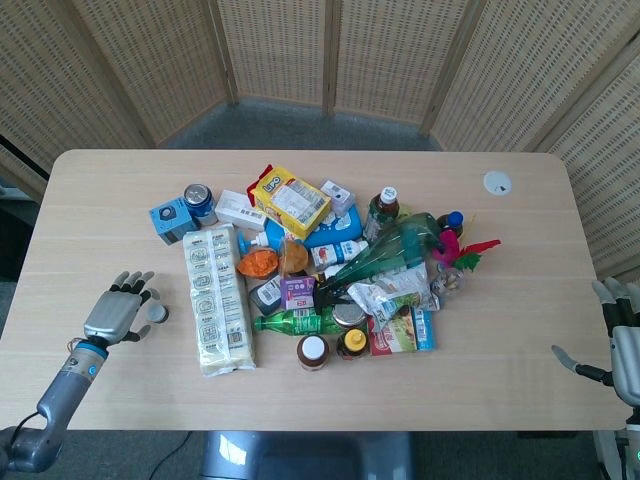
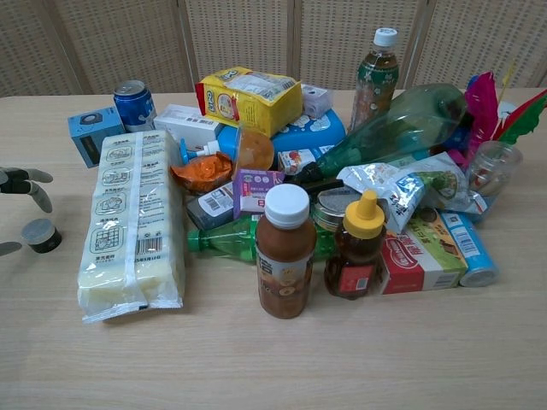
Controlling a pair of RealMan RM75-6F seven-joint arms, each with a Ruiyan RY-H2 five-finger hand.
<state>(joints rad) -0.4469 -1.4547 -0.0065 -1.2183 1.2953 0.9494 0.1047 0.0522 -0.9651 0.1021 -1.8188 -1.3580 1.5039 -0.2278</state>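
Note:
My left hand [image 1: 120,309] is down at the table's front left with its fingers spread, right beside a small round jar with a grey lid [image 2: 40,235]. In the chest view only its fingertips [image 2: 26,181] show, just beside the jar, and nothing is held. The jar is mostly visible beside the hand in the head view. My right hand [image 1: 622,340] is open at the table's right edge, far from any object. A long pack of white blocks [image 1: 215,298] lies just to the right of the left hand.
A dense pile fills the table's middle: blue can [image 1: 197,197], yellow box [image 1: 290,199], green bottle [image 1: 300,321], brown bottle [image 2: 285,252], honey bottle [image 2: 359,243], tea bottle [image 2: 376,64], pink feathers [image 2: 483,98]. A white disc [image 1: 497,182] lies far right.

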